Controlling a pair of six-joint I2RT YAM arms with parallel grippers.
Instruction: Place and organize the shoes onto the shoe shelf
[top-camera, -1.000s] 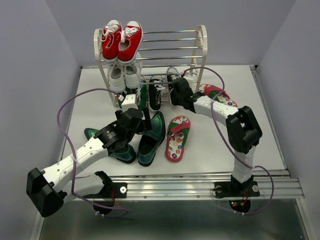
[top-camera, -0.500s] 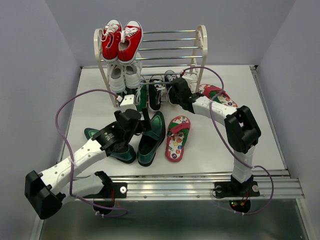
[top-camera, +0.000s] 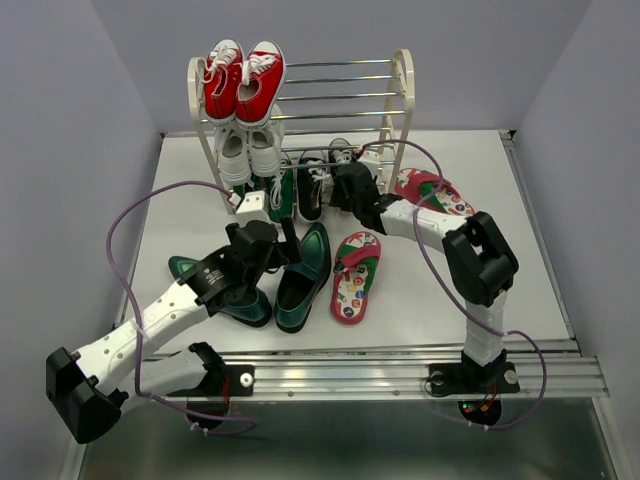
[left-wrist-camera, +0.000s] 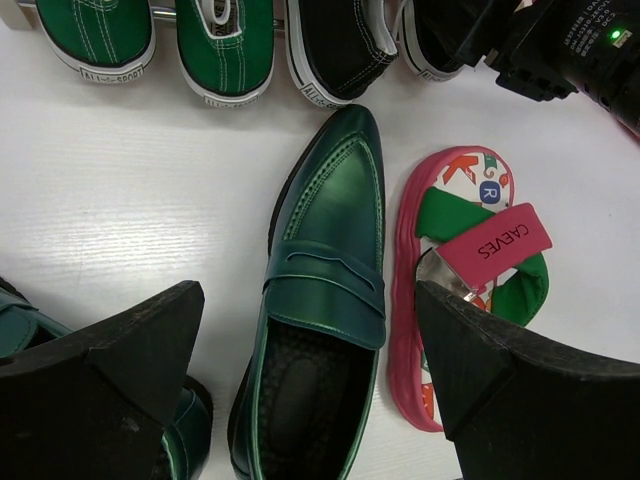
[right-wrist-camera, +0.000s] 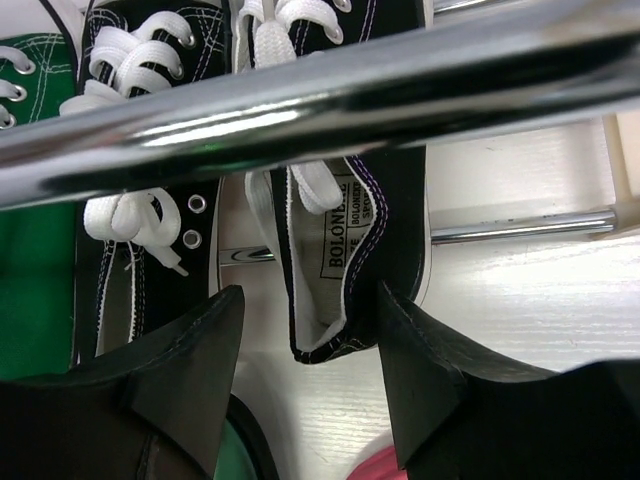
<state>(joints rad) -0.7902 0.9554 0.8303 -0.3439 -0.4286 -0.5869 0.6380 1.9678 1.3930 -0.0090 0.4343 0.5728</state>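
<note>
1. My left claw (left-wrist-camera: 308, 310) hangs with its black wedge-shaped fingers wide apart, holding nothing. It is over a glossy dark green loafer (left-wrist-camera: 325, 230) with a pointed toe, which lies on the white desk (left-wrist-camera: 120, 200).
2. The twin loafer (top-camera: 185, 268) lies partly under my left arm.
3. Just beside the first loafer is a red rubbery flip-flop (left-wrist-camera: 470, 250) with a colourful printed footbed and green straps. The second flip-flop (top-camera: 430, 188) lies by my right arm.
4. My right claw (right-wrist-camera: 310, 295) is apart, straddling the heel of a black canvas sneaker (right-wrist-camera: 390, 200) with white laces. A strip of desk shows between one finger and the shoe.
5. That sneaker and its mate (right-wrist-camera: 130, 160) sit at the bottom of the shoe shelf (top-camera: 405, 90), whose cream arched frames are joined by shiny chrome rods (right-wrist-camera: 300, 110).
</note>
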